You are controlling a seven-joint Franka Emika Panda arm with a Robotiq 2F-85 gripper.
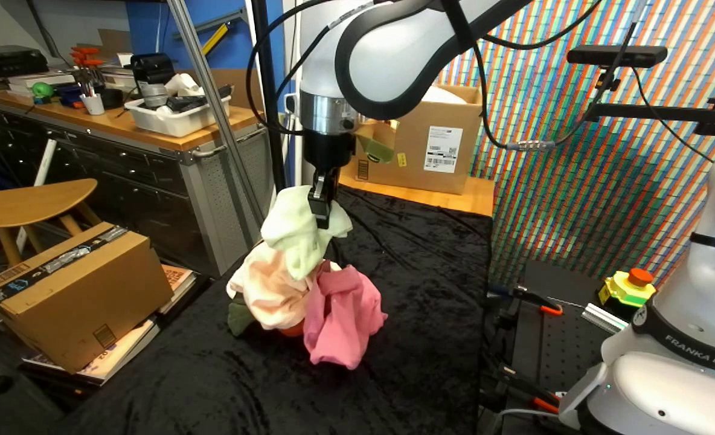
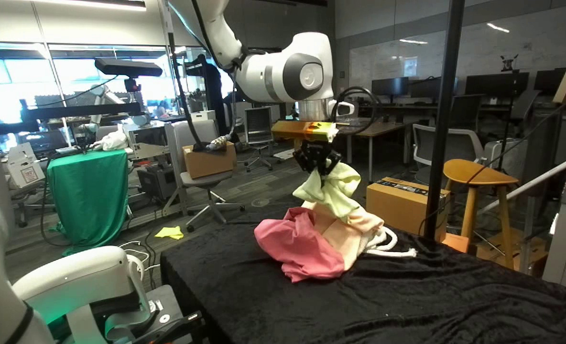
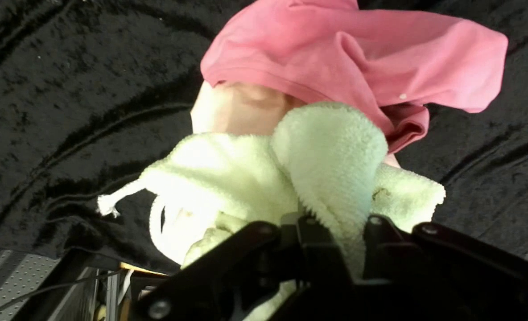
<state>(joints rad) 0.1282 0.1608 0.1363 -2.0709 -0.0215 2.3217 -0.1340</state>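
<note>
Wrist view: the gripper (image 3: pixel 343 238) is clenched around a pale green towel (image 3: pixel 331 142), which hangs over the peach cloth (image 3: pixel 241 109); whether they touch is unclear. The pink cloth (image 3: pixel 344 58) lies against the peach cloth, and in an exterior view white rope (image 2: pixel 397 254) trails beside it on the black tablecloth (image 2: pixel 407 306). The step in hand looks like a lift; the next move seems to call for a firm pinch and clearance above the peach cloth.

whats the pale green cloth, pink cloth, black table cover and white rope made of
Pale green cloth: probably matte towelling or microfibre; its surface is fuzzy.
Pink cloth: smooth, matte fabric, perhaps cotton; it folds softly, with no visible pile.
Black table cover: likely crushed velvet; it shines in patches.
White rope: matte, soft-looking fibre, possibly cotton; its end frays in the wrist view.
</note>
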